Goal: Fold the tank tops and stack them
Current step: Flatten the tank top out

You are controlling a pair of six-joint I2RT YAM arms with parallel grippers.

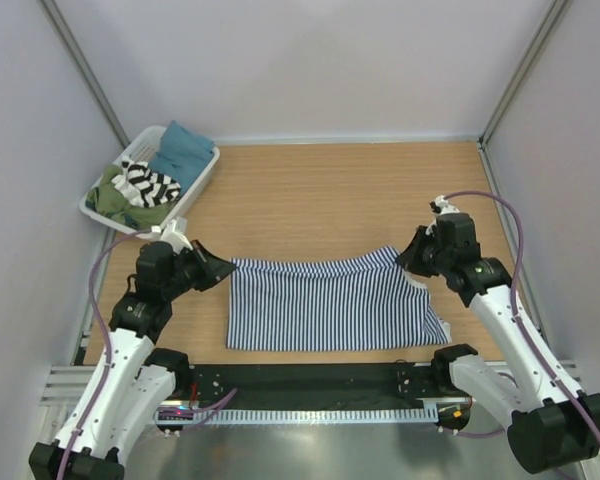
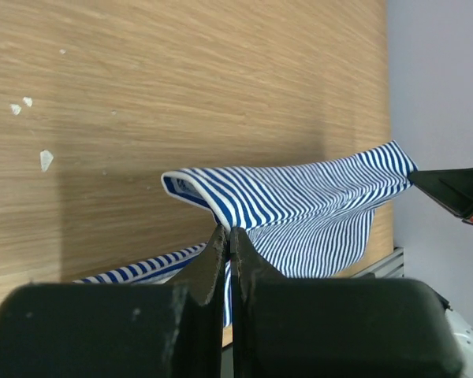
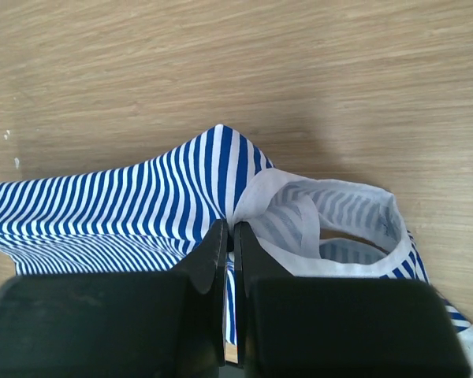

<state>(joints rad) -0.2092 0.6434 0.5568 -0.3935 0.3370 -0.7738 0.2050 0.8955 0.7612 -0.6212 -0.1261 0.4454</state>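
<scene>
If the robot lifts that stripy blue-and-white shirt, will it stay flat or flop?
Probably flop: the thin-striped navy-and-white cloth tank top sags between the left tool and right tool pinching it. It likely weighs little: small pinches hold it up.

Both arms: white links, black joints, black grippers.
The left arm and right arm have white shells and black motor housings, and a mauve cable loops out behind each wrist. The left gripper and right gripper are matte black and blocky; the fingers taper to thin wedge tips.
</scene>
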